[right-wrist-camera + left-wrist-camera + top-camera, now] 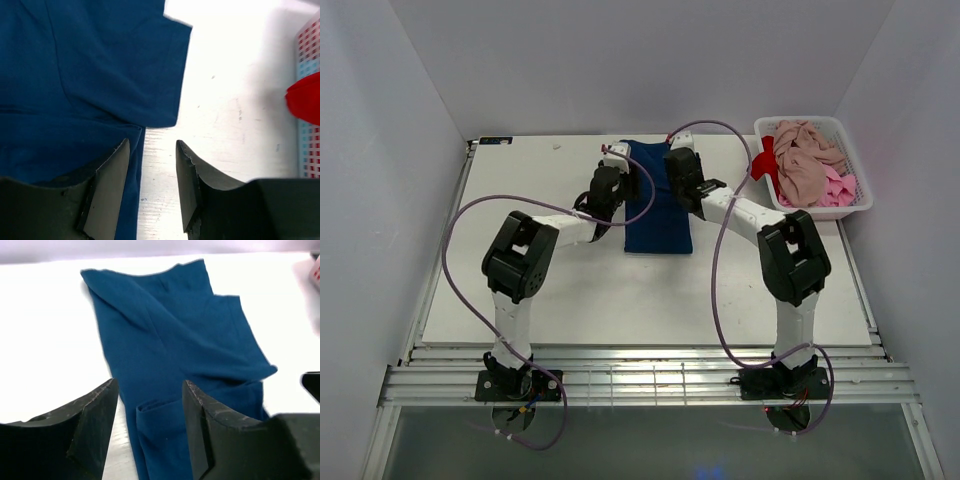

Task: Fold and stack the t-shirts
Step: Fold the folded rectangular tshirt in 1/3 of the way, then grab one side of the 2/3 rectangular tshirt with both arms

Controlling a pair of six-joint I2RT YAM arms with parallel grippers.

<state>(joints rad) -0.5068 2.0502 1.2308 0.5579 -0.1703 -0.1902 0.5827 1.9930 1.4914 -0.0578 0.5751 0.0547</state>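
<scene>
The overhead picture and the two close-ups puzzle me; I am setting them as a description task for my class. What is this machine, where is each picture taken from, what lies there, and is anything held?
It is a robot with two jointed arms bolted at the near edge of a white table. The wide picture looks down from above and behind them. Each close-up comes from a camera on one wrist, so the dark wedges at the bottom are that arm's own fingers. A navy blue t-shirt, folded into a long strip, lies flat between the arms. At the far right stands a white slotted basket holding a pink-beige t-shirt, a bright pink t-shirt and a red t-shirt, all crumpled. The left gripper and the right gripper both stand open over the blue shirt's edges. Neither holds anything.
</scene>
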